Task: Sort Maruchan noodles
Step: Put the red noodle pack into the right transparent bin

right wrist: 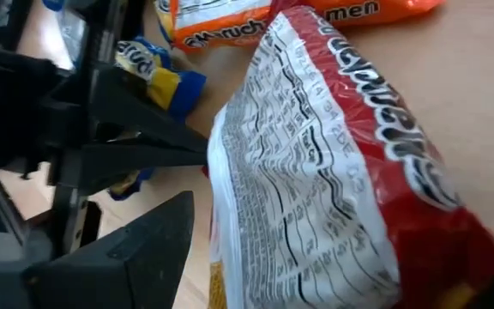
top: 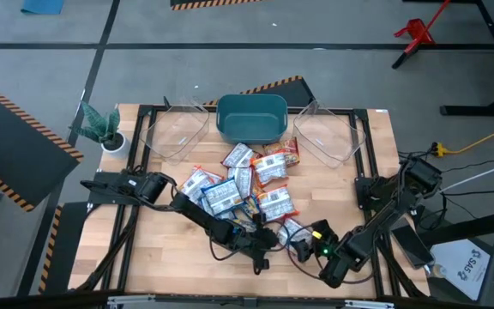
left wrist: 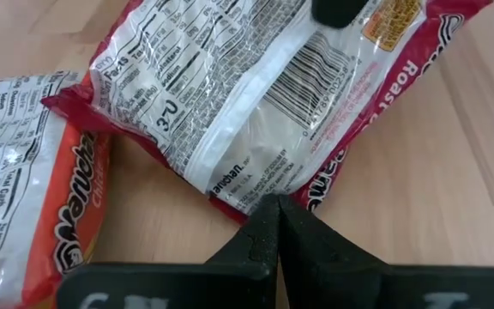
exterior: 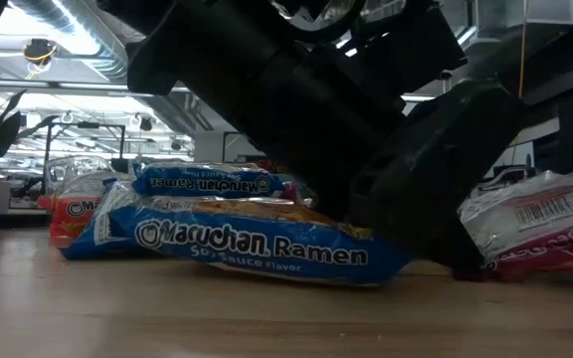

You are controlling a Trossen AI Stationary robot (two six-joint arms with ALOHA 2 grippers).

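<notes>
Step in hand: pick-up of one dark red packet (left wrist: 256, 103) at the near edge of the pile, back side up, barcode showing.
Left gripper (left wrist: 274, 225): low over the table, fingers pressed together, tips at the packet's seam edge; whether they pinch film, cannot tell.
Right gripper (right wrist: 256, 283): spread wide around the same dark red packet, near front right of the table.
Maruchan noodles (top: 245, 182): heaped mid-table, blue, orange and red mixed.
Receptacles: teal bin (top: 251, 117) and two clear containers (top: 175, 132) behind the pile; clear ones look bare.
Next move: probably close right fingers on the packet, lift, carry back to a container.
</notes>
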